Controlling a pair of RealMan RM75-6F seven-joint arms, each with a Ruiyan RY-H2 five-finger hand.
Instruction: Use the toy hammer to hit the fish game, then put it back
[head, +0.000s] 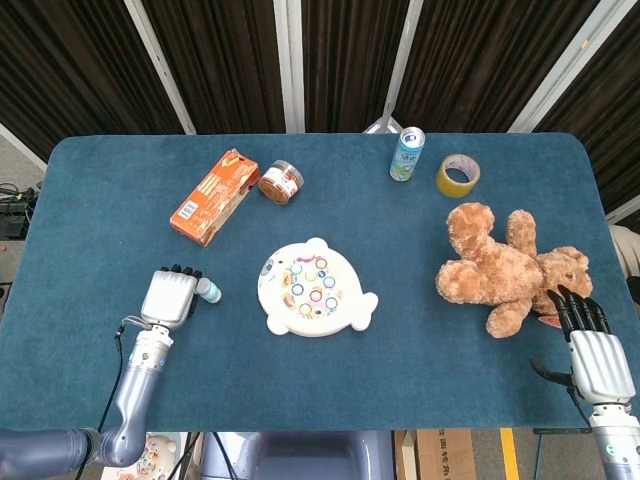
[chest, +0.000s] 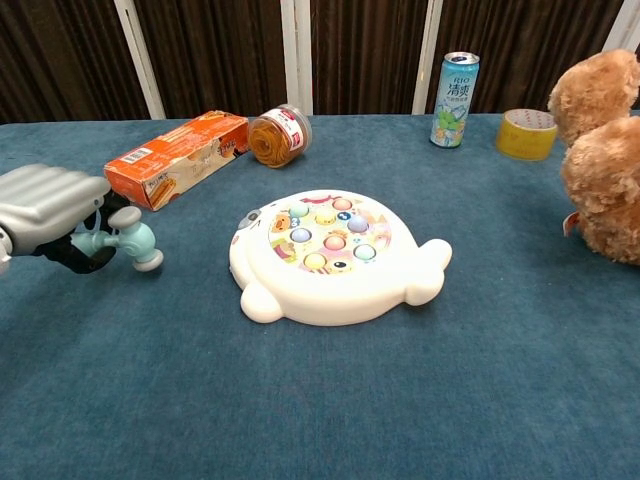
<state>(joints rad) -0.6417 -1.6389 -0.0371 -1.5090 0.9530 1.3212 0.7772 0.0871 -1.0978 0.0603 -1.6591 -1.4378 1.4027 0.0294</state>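
Observation:
The white fish game (head: 314, 288) (chest: 330, 254), with several coloured buttons on top, lies near the middle of the blue table. My left hand (head: 169, 297) (chest: 48, 215) is to its left, low over the cloth, and grips the handle of the small teal toy hammer (head: 207, 291) (chest: 129, 238). The hammer's head points toward the game, a short gap away from it. My right hand (head: 594, 342) hovers at the table's near right edge with its fingers spread and nothing in it.
A brown teddy bear (head: 505, 267) (chest: 603, 150) lies at the right. Along the back stand an orange box (head: 212, 196) (chest: 176, 158), a small jar on its side (head: 281, 182) (chest: 277, 135), a drink can (head: 407, 153) (chest: 456, 86) and a roll of yellow tape (head: 458, 175) (chest: 526, 133).

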